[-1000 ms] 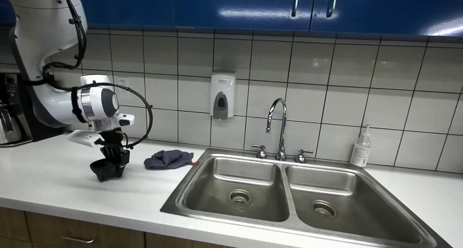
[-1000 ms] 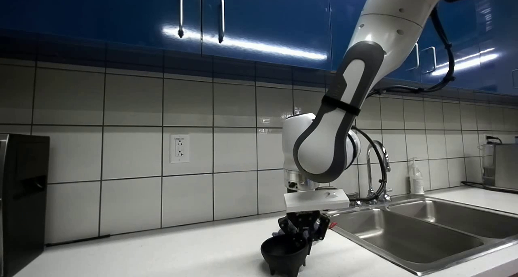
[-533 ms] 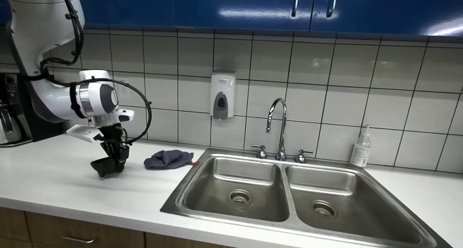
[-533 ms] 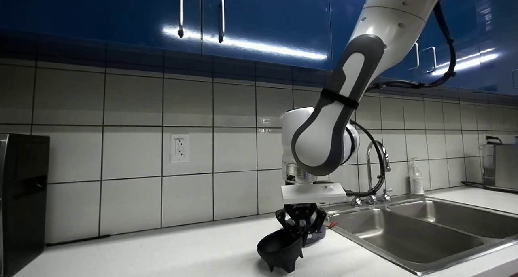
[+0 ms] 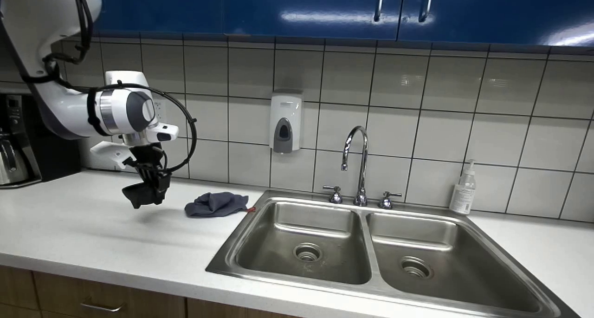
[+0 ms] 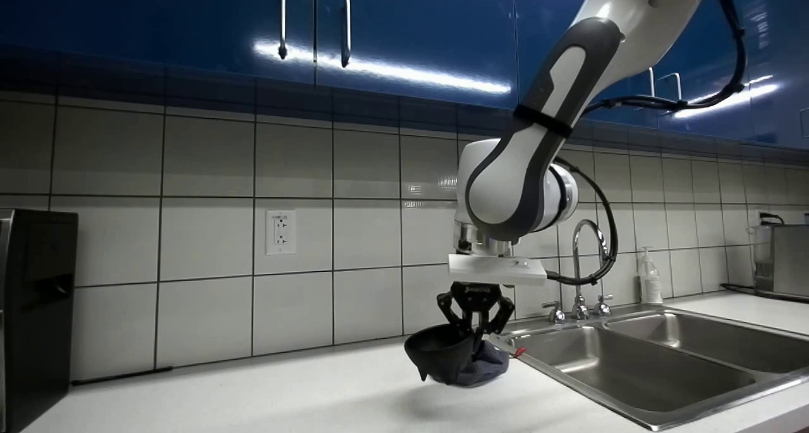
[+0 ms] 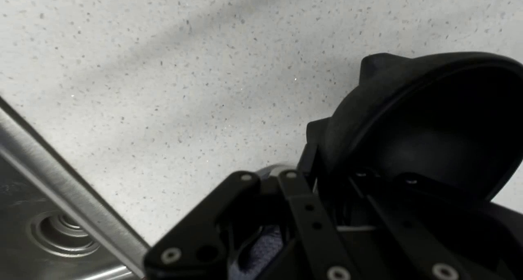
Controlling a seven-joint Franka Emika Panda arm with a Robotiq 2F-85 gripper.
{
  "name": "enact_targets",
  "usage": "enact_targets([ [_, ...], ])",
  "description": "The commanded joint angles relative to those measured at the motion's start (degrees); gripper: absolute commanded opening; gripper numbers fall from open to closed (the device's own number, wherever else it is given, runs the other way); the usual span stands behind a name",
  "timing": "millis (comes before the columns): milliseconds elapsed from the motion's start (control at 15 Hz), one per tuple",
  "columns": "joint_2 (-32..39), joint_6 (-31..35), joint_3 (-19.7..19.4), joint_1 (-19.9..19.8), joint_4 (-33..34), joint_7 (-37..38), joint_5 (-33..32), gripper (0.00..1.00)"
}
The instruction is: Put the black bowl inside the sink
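The black bowl (image 5: 139,195) has small feet and hangs tilted above the white counter, left of the sink. It also shows in an exterior view (image 6: 436,354) and large at the right of the wrist view (image 7: 441,120). My gripper (image 6: 475,339) is shut on the bowl's wall at its sink-facing side. In the wrist view one finger (image 7: 309,159) lies against the outside of the bowl; the other fingertip is hidden in the dark bowl. The steel double sink (image 5: 224,261) stands to the right; its rim (image 7: 61,184) shows at the wrist view's lower left.
A dark grey cloth (image 5: 216,204) with a red tag lies between the bowl and the sink. The faucet (image 5: 363,167) rises behind the sink's divider. A soap bottle (image 5: 463,191) stands at the back right. A coffee maker (image 5: 51,141) stands at the far left.
My gripper has risen with the bowl, which stood on the counter one second ago and is now clear of it. It has hardly shifted sideways. The cloth has not moved.
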Motion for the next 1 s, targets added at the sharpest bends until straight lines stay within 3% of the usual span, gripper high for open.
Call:
enact_targets([
  [0,-5.7,1.4,-0.4,-3.9,-4.2,-4.7,2.9,0.02],
  [333,-7.6,1.2,-2.7,-9.3,-5.2,-9.9,4.8,0.02],
  [933,-4.0,0.0,-7.3,-17.6,-1.1,-23.2,12.7,0.02],
])
